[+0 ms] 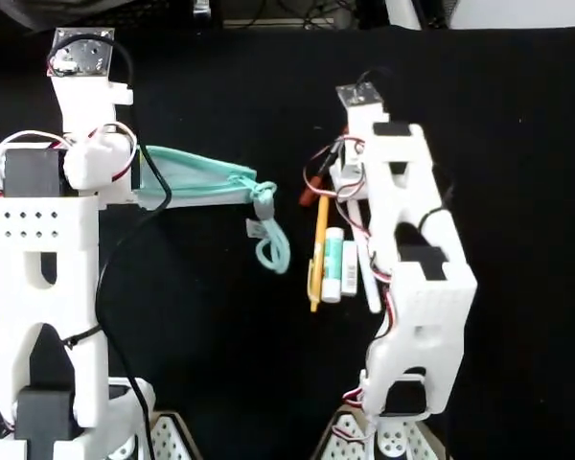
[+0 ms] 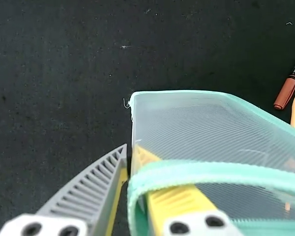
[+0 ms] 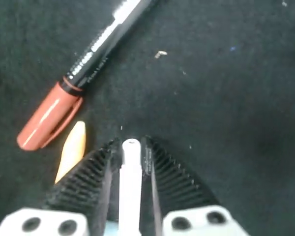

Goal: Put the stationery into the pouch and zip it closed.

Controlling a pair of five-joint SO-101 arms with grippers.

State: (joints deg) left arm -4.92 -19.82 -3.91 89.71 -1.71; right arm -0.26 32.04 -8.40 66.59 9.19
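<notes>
1. Locate the pouch (image 1: 196, 182), mint green and see-through, left of centre on the black tabletop (image 1: 517, 144), reaching from the left arm toward the stationery.
2. Note the looped zip cord (image 1: 268, 244) at the pouch end nearest the stationery, lying on the tabletop.
3. Check the pouch mouth in the left wrist view: open, with the green zip edge arching over one finger of the claw.
4. Read the left claw (image 2: 130, 153) as clamped on the end wall of the pouch, with the yellow finger (image 2: 172, 196) inside and the grey finger (image 2: 93, 187) outside.
5. Find the stationery right of centre, apart from the pouch and just beside the right arm, all on the tabletop.
6. Identify, side by side and lengthwise, from the pouch side outward: an orange pen (image 1: 319, 244), a white and green stick (image 1: 333, 264) and a white pen (image 1: 370, 283), the last partly under the right arm.
7. Read the right claw (image 3: 131, 145) as closed down on the white pen, with both ribbed black fingers (image 3: 88, 182) pressed against its barrel near the tip.
8. Note the marker (image 3: 83, 73), black with a red-brown cap, lying just ahead of the right claw and clear of it.
9. Note the tip of the orange pen close beside the marker cap, not touching it.
</notes>
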